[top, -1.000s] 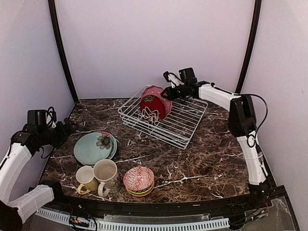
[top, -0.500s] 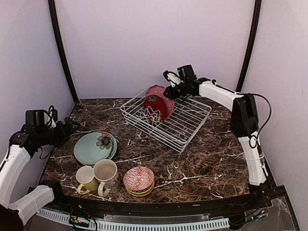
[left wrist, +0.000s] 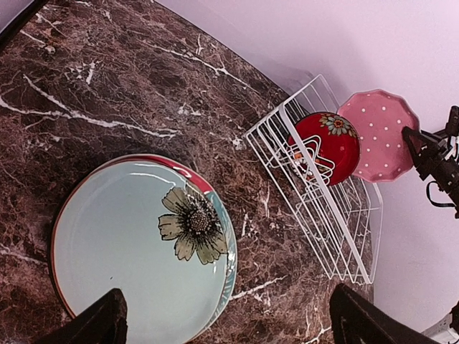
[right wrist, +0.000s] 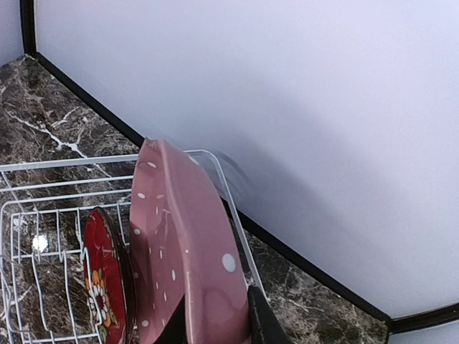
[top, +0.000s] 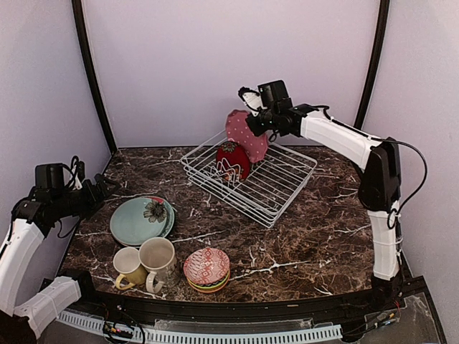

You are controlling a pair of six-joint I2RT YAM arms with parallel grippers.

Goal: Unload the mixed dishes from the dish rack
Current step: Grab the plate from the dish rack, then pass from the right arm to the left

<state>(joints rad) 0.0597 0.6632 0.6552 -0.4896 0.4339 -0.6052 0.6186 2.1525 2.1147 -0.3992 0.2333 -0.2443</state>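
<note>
My right gripper [top: 257,120] is shut on the rim of the pink dotted plate [top: 246,135] and holds it lifted above the white wire dish rack [top: 276,188]. The plate is in the middle of the right wrist view [right wrist: 179,251] and shows in the left wrist view [left wrist: 378,134]. A red floral plate [top: 232,158] still stands upright between the rack's prongs [left wrist: 326,144] [right wrist: 100,276]. My left gripper [left wrist: 222,326] is open and empty above the pale-green floral plate [top: 140,219] [left wrist: 129,244], which lies on a red-rimmed plate on the table.
A yellow mug [top: 129,266] and a beige mug [top: 159,259] stand at the front left. A stack of small bowls, the red-and-white patterned one [top: 206,267] on top, sits beside them. The back wall is close behind the rack.
My right gripper has lifted the pink plate up out of the rack and tilted it. The rack shifted slightly. The left arm has barely moved.
</note>
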